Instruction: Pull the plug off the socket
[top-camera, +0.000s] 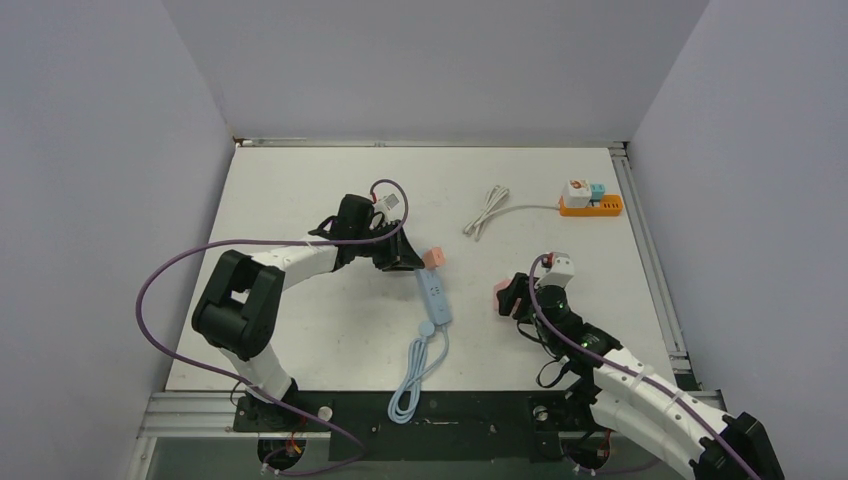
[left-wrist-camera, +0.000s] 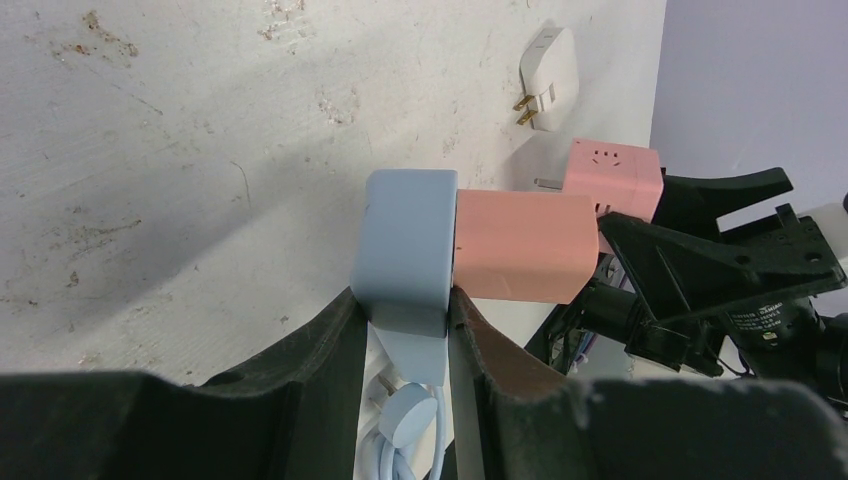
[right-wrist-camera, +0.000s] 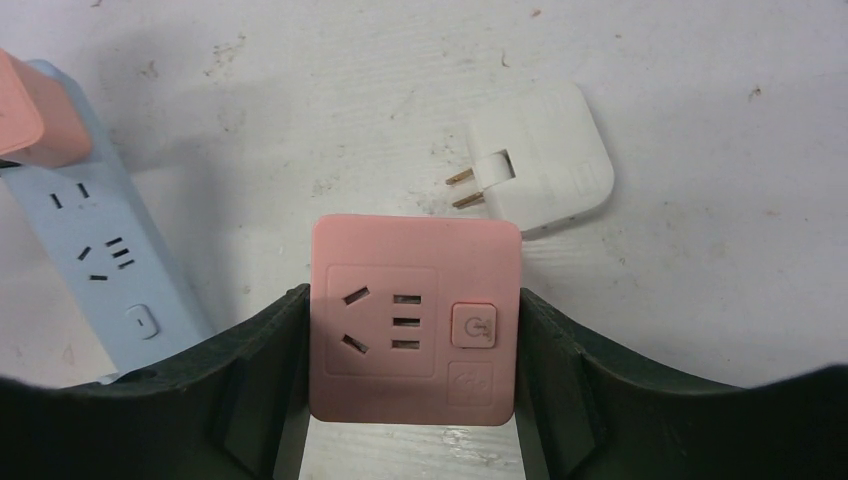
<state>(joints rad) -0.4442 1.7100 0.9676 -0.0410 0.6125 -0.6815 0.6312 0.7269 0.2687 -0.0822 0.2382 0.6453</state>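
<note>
1. Left gripper (top-camera: 408, 262): clamped on far end of blue power strip (top-camera: 436, 297), mid-table.
2. Pink plug (top-camera: 433, 257): seated in that far end, just past the fingertips.
3. Right gripper (top-camera: 507, 298): closed on pink socket cube (right-wrist-camera: 415, 318), right of strip.
4. White plug (right-wrist-camera: 540, 170): loose on table, prongs bare, just beside cube.

The scuffed white table (top-camera: 300, 190) carries a blue power strip (top-camera: 434, 295) at its middle, with the cord (top-camera: 408, 385) coiled at the near edge. An orange strip (top-camera: 592, 207) and its looped white cable (top-camera: 487, 212) lie by the far right corner. Towards the right edge a white adapter (right-wrist-camera: 535, 170) lies flat beside a pink cube (right-wrist-camera: 415, 320), which may not touch the surface.
</note>
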